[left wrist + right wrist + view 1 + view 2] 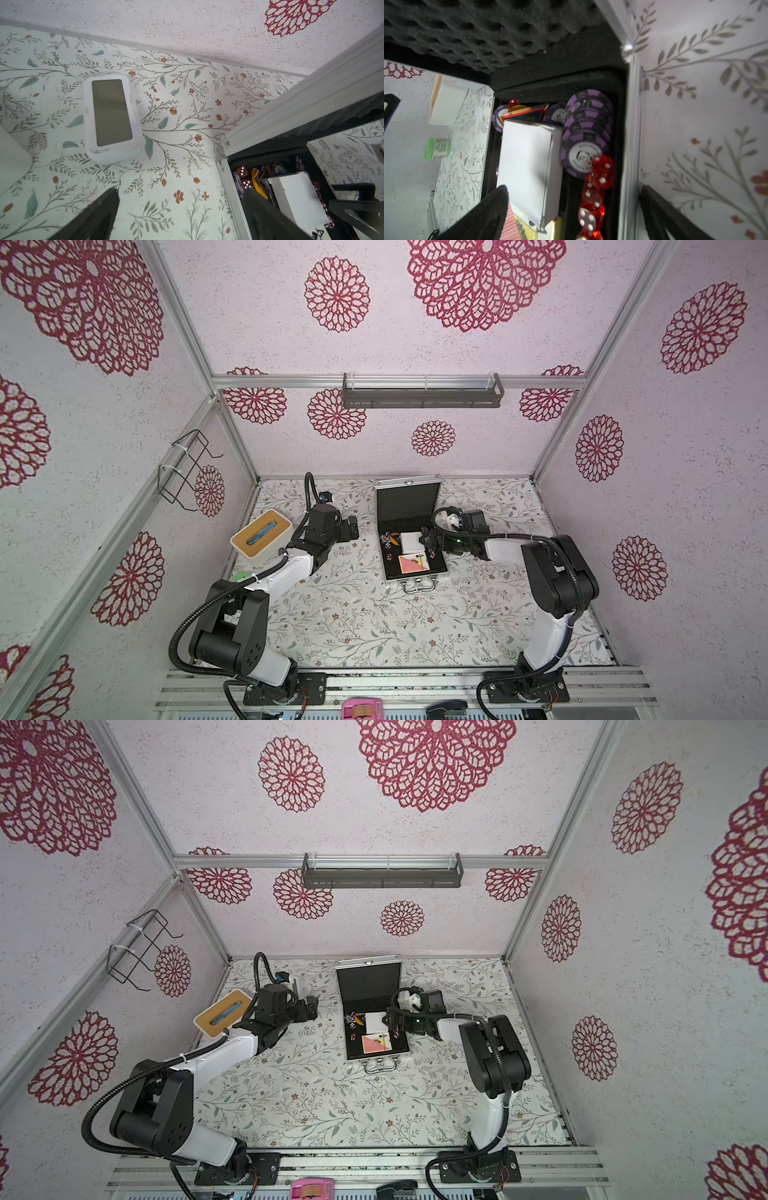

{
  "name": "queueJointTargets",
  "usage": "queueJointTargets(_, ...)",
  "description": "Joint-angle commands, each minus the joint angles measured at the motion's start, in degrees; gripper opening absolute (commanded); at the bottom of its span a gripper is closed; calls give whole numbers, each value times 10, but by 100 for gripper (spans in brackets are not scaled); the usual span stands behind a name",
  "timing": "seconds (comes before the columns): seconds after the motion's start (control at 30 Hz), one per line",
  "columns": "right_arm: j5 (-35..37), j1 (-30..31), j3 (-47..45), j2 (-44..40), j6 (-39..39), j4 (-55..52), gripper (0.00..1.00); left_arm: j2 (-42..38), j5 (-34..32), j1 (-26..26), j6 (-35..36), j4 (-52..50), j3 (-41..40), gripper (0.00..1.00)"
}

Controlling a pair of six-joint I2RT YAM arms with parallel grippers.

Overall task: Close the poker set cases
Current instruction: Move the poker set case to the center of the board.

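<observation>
**Item 1: poker set case** (405, 504). Silver, open, mid-desk (374, 626), between the two end effectors.
- The handle (419, 587) edge points at the robot's bases, nearer than either end effector.
- The hinge edge points at the back wall.
- The footprint is near-square with no marked long axis. The sides run front to back, slightly skewed.
- The lid stands upright beyond the right end effector, its black foam facing the robot.

**Contents**, below and just beside the right end effector: white card box (527, 170), purple chips (588, 124), red dice (600, 172), red-backed cards (411, 563).

**Item 2: right end effector** (429, 541). Released, jaws wide, holding nothing.
- It straddles the case's right wall. One finger (483, 214) is above the white card box and the other is outside, over the desk. Contact cannot be told.
- The arm's elbow is high and bent, and the forearm reaches inward, roughly level.

**Item 3: left end effector** (353, 526). Released and empty, near the case's left wall and pointing towards it.
- The arm's elbow is bent near the front, and the forearm angles forward and inward.

**Sundries:**
- The white box with wooden top (261, 537) is on the outer side of the left end effector, beside its forearm.
- The small white device with a screen (112, 116) is on the desk beyond the left end effector.
</observation>
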Motion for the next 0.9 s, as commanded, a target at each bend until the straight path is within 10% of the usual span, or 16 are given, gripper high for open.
queueJointTargets(0.0, 13, 20, -38, -18, 37, -44, 99, -24, -12, -2, -11, -4, -9, 98)
queueJointTargets(0.57, 2, 96, -119, -84, 93, 4, 99, -54, -20, -2, -17, -7, -37, 97)
queueJointTargets(0.87, 56, 40, 18, -164, -5, -195, 91, -61, 12, -2, -50, 8, -71, 99)
